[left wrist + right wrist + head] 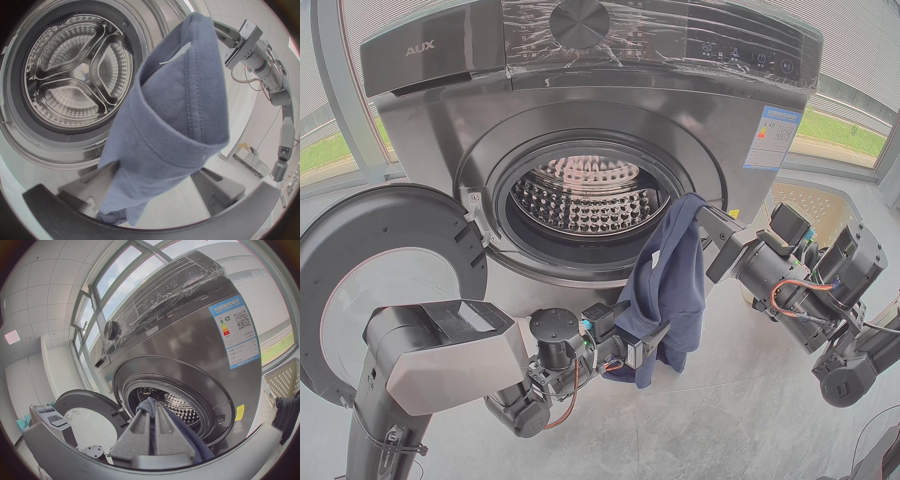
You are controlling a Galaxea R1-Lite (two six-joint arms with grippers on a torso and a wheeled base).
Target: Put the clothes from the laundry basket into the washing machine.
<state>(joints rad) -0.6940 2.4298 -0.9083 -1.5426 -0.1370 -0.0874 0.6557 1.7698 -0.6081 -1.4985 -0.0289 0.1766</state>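
- Navy cloth, a single garment (669, 281), hangs in the air in front of the washing machine (600, 119). It is just right of the drum mouth and outside it.
- Right hand (700, 214) has its fingers (134, 433) closed tight on the garment's top edge, level with the right side of the opening. The cloth bunches over the fingertips.
- Left hand (653, 340) sits lower, at the hanging part of the garment. Its fingers (84, 184) are spread wide, with the cloth falling between them and brushing one. I judge that it is not gripping.
- Door (381, 269) is swung wide open to the left, so the way in is free.
- Drum (581, 194) shows bare steel. No clothes can be seen inside, though its lowest part is hidden behind the rim.
- Laundry basket (819, 206) stands on the floor to the right of the machine, behind the right arm. Its inside is mostly hidden, so I cannot tell whether more clothes wait there.
- Progress, as a judgement, is early. This garment is out of the basket and at the opening, but nothing is loaded yet.
- What is left: carry the top edge over the rim and deep into the drum, get the trailing tail in too, and let go. Then return to the basket for whatever remains.
- One risk is that the long tail snags on the rim or slides back out onto the floor.
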